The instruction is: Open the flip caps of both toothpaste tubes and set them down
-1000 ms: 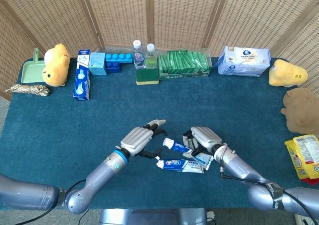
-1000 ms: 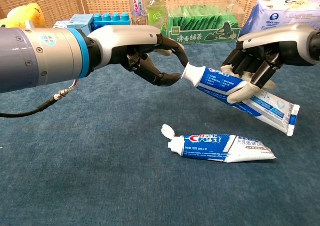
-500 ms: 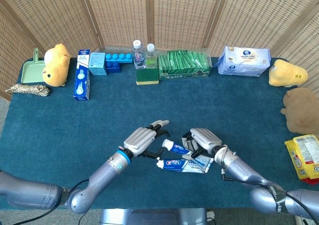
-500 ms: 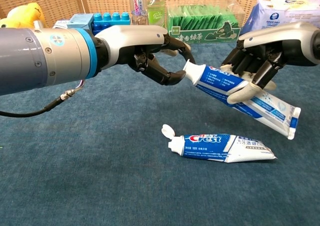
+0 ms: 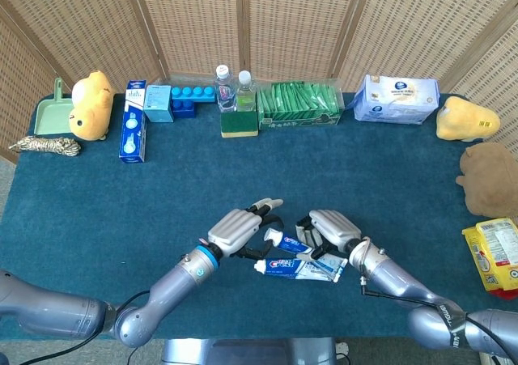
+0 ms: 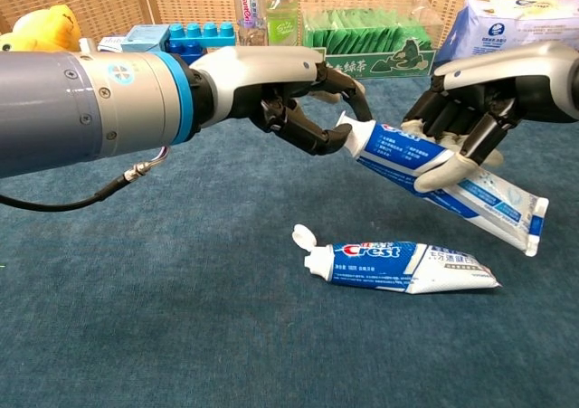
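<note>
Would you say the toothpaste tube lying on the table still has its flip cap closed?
No; in the chest view the toothpaste tube on the table has its flip cap hinged open beside the nozzle.

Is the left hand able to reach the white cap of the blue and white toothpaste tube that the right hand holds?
Probably yes: the left hand has its fingertips around the white cap, nothing between, while the right hand holds the toothpaste tube up.

The left hand point(image 6: 303, 100) hides at most a small part of the held tube's cap; bottle point(image 6: 250, 5) tops are cropped.
</note>
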Controlling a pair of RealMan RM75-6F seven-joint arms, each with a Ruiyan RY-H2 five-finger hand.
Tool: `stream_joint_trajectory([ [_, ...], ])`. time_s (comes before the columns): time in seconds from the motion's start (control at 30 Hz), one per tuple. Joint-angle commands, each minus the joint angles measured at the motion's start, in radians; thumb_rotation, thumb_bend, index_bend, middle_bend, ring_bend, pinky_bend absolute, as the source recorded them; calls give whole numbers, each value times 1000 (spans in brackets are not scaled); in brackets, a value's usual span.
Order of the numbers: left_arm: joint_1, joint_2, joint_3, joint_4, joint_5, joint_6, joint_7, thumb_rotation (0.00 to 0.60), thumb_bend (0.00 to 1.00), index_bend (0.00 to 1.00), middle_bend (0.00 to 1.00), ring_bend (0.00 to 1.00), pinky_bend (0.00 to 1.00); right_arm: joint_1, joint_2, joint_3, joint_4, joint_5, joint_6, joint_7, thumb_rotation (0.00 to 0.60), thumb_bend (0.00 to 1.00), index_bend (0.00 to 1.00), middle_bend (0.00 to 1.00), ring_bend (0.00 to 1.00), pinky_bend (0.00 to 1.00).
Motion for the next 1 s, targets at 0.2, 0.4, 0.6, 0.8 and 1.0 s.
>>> stream_joint_trajectory([
  [0.2, -5, 2, 10, 2, -4, -4, -4, 423, 618, 288, 64, 7, 272, -4, 3, 3, 0, -10, 0, 16, 600, 525, 941, 782, 708, 788],
  [0.4, -6, 8, 12, 6, -3, -7, -15, 422, 654, 292, 65, 7, 272, -10, 6, 3, 3, -20, -2, 28, 600, 524, 942, 782, 708, 788],
  [0.6, -6, 12, 13, 8, 1, -8, -26, 422, 688, 292, 65, 7, 272, -10, 4, 1, 7, -24, -4, 30, 600, 524, 940, 782, 708, 789],
  [0.8, -5, 16, 14, 12, 7, -12, -39, 421, 708, 292, 64, 7, 271, -8, 5, -5, 9, -20, -3, 24, 600, 523, 941, 782, 708, 788],
  [1.0, -3, 20, 16, 13, 12, -13, -51, 430, 714, 292, 64, 8, 272, -6, 4, -10, 6, -13, 4, 12, 600, 524, 941, 782, 707, 789],
])
